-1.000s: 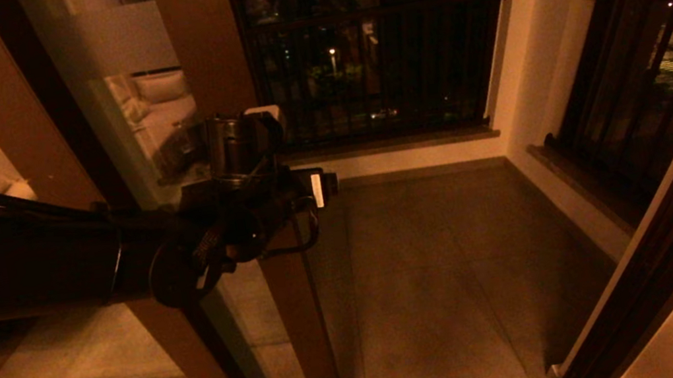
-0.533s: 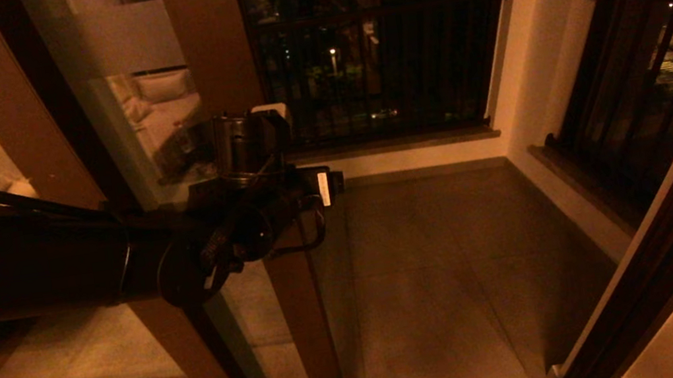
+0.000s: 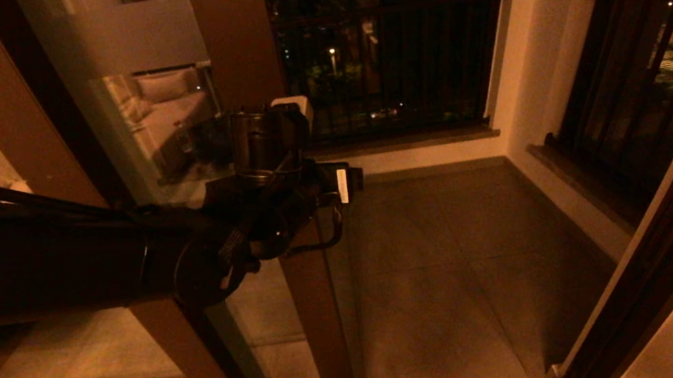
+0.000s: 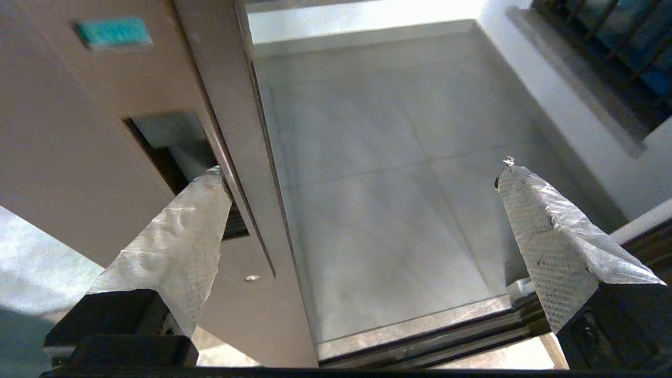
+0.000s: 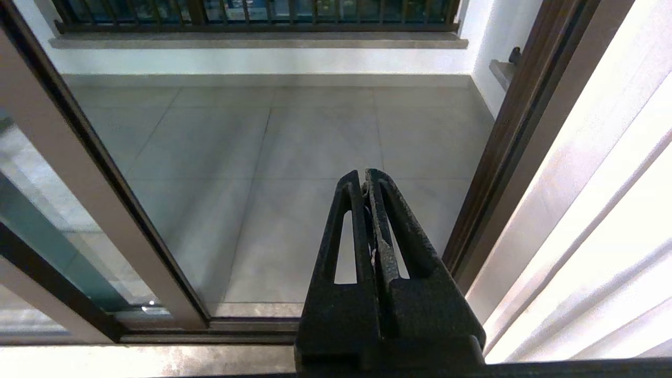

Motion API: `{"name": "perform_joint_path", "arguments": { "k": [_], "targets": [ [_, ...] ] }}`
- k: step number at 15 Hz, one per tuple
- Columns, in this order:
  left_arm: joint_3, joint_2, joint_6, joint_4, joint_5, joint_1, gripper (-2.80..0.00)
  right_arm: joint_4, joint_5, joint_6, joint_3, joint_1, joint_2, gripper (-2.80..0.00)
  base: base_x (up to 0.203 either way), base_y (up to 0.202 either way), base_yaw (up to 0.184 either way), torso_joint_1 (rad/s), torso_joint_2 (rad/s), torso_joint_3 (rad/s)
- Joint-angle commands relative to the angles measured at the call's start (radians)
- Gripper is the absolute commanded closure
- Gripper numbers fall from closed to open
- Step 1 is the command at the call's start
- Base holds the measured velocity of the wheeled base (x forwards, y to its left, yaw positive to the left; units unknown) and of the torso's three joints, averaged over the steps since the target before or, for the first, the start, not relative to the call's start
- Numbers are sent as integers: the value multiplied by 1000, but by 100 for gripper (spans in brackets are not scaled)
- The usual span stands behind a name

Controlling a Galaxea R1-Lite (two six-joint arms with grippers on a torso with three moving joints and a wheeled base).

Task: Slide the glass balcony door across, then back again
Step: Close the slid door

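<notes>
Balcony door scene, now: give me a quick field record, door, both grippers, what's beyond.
door: glass balcony door, dark brown frame, frosted band near top, partly across the opening
handle: recessed slot in the door's stile
left gripper: open wide, one finger at the handle slot, the other out over the balcony floor
right gripper: shut, holding nothing, away from the door
beyond: tiled balcony, dark railing, city lights at night
</notes>
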Motion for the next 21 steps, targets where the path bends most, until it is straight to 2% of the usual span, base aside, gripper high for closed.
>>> {"name": "perform_joint_path", "arguments": {
  "k": [1,11,21],
  "targets": [
    [-28,27,-2,4,8,-1,-280,0,0,-1,2,0,-2,0,0,0,0,0,0,0],
    [-61,69,33,1,15,-60,-280,0,0,-1,2,0,-2,0,0,0,0,0,0,0],
    [-109,105,33,6,16,-91,-280,0,0,-1,2,0,-2,0,0,0,0,0,0,0]
  ]
}}
